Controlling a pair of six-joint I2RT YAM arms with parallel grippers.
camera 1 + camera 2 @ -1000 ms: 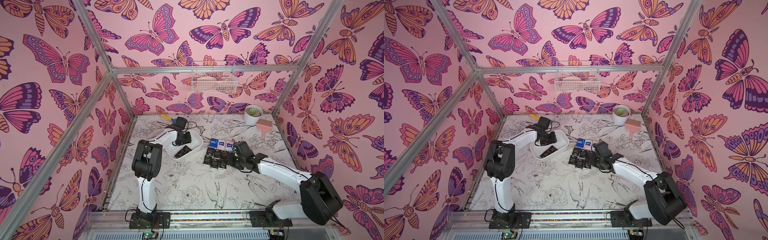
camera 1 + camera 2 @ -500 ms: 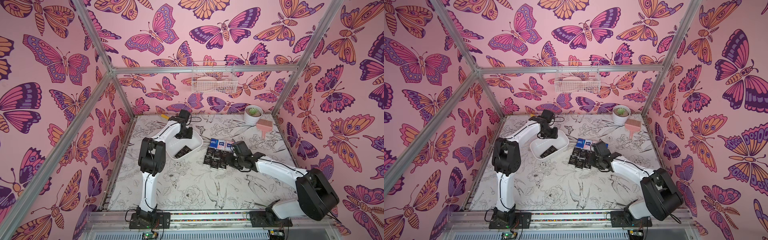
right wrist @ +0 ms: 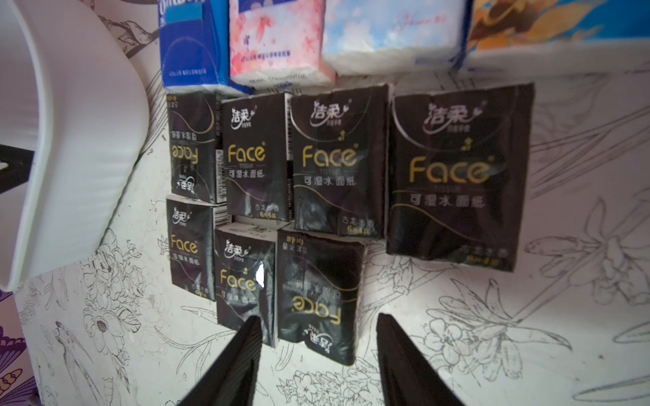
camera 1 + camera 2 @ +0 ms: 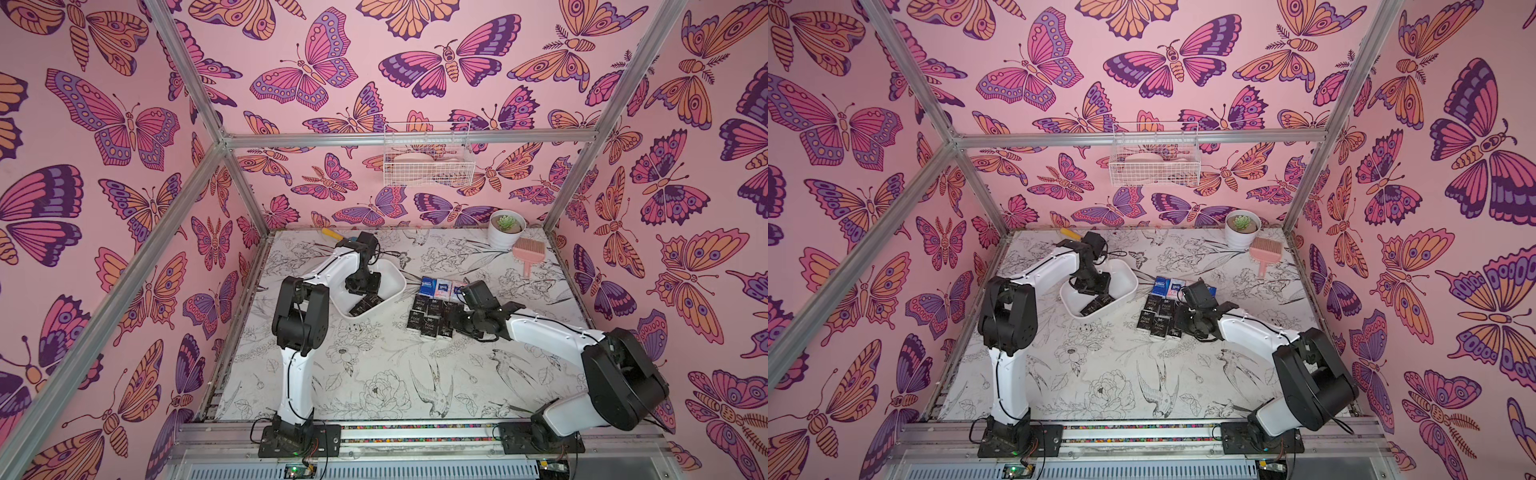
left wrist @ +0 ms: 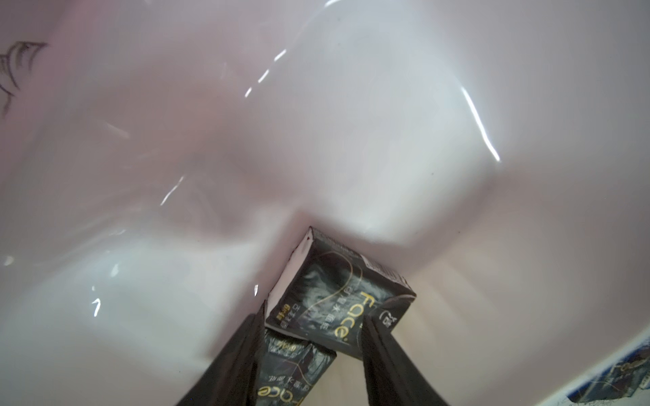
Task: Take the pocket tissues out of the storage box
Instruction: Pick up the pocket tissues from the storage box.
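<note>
Pocket tissues (image 4: 432,309) mostly lie on the bench (image 4: 374,374) at 3 o'clock of the storage box (image 4: 390,275), two black packets (image 5: 337,302) are still at its 6 o'clock end between the fingers of my open left claw (image 5: 313,316), so next I'd close on one and lift, my right claw (image 3: 318,317) hanging open above those already out.

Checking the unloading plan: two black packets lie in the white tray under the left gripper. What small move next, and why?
Probably lower the left gripper and close on the top black packet: its open fingers hang over it, and it lies partly on the second packet in the storage box.
</note>
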